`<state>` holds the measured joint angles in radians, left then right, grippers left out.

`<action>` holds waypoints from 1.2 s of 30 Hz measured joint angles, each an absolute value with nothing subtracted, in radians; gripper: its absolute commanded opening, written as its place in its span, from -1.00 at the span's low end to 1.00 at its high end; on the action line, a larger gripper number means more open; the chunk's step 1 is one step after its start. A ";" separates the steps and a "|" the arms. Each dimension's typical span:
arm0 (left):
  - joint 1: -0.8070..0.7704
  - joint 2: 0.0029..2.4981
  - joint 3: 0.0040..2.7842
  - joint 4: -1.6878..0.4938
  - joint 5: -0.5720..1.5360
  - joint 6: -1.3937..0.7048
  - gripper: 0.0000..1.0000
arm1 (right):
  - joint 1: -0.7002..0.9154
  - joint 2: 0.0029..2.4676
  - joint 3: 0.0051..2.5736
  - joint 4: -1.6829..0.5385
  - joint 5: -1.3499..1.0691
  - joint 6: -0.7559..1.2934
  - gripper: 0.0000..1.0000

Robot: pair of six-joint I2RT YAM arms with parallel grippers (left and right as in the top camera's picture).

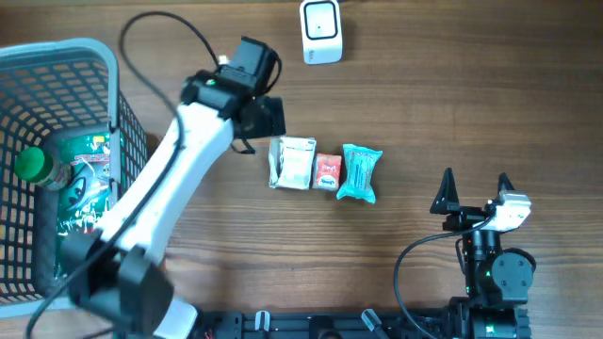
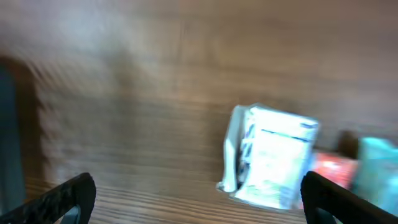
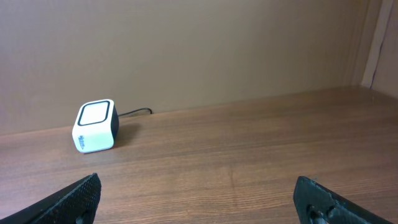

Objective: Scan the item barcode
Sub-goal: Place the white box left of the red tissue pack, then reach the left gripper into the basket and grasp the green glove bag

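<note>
Wood table [image 1: 424,85] | left gripper [image 2: 198,180] splayed, empty, white packet [image 2: 273,162] just ahead | right gripper [image 3: 196,182] splayed | likely drop-off; next: item from basket [image 1: 66,45] to scanner [image 1: 321,30]

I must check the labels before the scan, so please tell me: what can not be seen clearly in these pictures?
- Barcode on the white packet: blurred by motion in the left wrist view, too small in the overhead view.
- Red packet and teal packet: blurred in the left wrist view; the teal one is cut by the right edge.
- Basket contents: overhead view, partly covered by the left arm and cut by the left edge.
</note>
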<state>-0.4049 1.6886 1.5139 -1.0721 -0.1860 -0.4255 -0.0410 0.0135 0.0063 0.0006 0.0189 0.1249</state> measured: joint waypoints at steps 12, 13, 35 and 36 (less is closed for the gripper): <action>-0.265 1.024 1.527 -0.993 -0.312 -0.397 1.00 | -0.041 0.014 0.006 0.001 0.019 0.125 1.00; -0.166 0.970 1.528 -0.995 -0.370 -0.419 1.00 | -0.041 0.014 0.006 0.001 0.019 0.125 1.00; 0.570 1.530 1.353 -1.138 -0.243 -0.928 1.00 | -0.041 0.014 0.006 0.001 0.019 0.125 1.00; 0.570 1.552 1.337 -1.101 -0.223 -0.881 1.00 | -0.041 0.014 0.006 0.001 0.019 0.125 0.99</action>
